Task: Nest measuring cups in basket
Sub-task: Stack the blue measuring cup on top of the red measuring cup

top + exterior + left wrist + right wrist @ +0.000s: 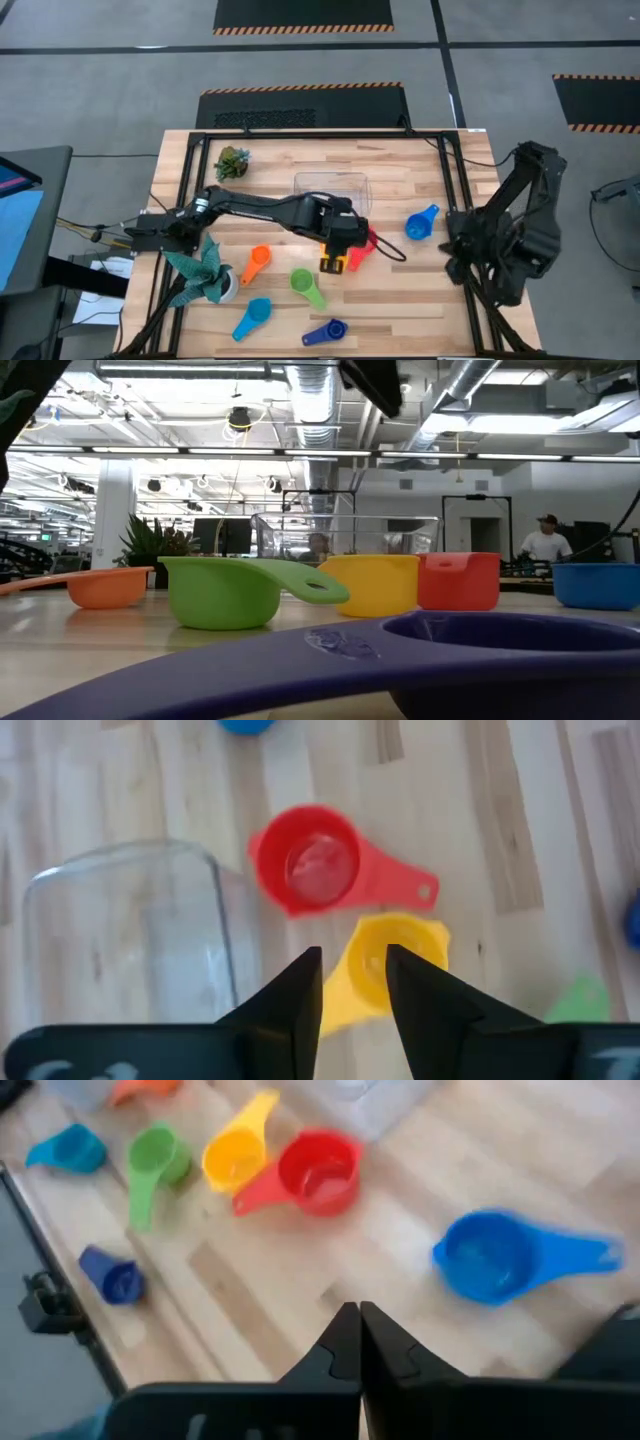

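Note:
My left gripper (353, 975) hangs open above the yellow cup (385, 970), well clear of the table, its fingers on either side of the cup as seen from the wrist. The red cup (365, 245) lies beside the yellow one, handle toward it. The blue cup (420, 222), orange cup (257, 262), green cup (305, 285), light blue cup (252, 318) and dark blue cup (325, 332) rest bowl-up on the wood. The clear basket (333, 190) stands behind them with nothing in it. My right gripper (358, 1342) is shut, drawn back at the table's right edge.
A teal plant in a white pot (205, 275) stands near the left arm's elbow, and a small green plant (232, 162) sits at the far left. A black frame rail (300, 133) rims the table. Bare wood lies between the blue cup and the near edge.

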Motion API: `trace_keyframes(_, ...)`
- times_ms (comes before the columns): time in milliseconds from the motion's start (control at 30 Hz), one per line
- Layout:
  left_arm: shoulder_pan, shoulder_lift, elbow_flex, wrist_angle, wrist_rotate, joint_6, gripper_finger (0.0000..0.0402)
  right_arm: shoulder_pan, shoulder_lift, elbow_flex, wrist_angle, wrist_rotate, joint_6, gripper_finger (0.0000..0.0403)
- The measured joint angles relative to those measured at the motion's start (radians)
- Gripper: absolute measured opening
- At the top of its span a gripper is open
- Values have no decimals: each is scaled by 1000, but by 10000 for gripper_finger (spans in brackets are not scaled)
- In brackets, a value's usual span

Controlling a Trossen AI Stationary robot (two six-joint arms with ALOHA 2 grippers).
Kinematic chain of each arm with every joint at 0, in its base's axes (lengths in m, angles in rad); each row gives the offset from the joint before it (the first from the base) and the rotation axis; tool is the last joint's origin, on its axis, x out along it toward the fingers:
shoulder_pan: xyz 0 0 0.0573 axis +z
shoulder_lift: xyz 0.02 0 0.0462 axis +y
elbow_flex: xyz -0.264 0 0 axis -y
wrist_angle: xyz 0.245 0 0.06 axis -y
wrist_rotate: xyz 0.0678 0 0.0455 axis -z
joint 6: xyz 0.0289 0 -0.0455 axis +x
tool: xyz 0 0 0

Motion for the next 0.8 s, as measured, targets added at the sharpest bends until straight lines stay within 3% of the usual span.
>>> trace_keyframes(133, -2, -50, 0, -69, -18, 1, 85, -101, 19, -129, 7, -139, 32, 15)
trace_keyframes(267, -2, -84, 0, -145, -44, 0, 71, -202, 23, -217, 15, -156, 21, 10)
trace_keyframes(600, 6, -130, -1, -303, -120, -53, 19, -546, 17, -328, 284, -259, -476, 8)
trace_keyframes(800, -8, -154, -1, -300, -132, -82, 3, -673, 16, -381, 345, -293, -642, 9)
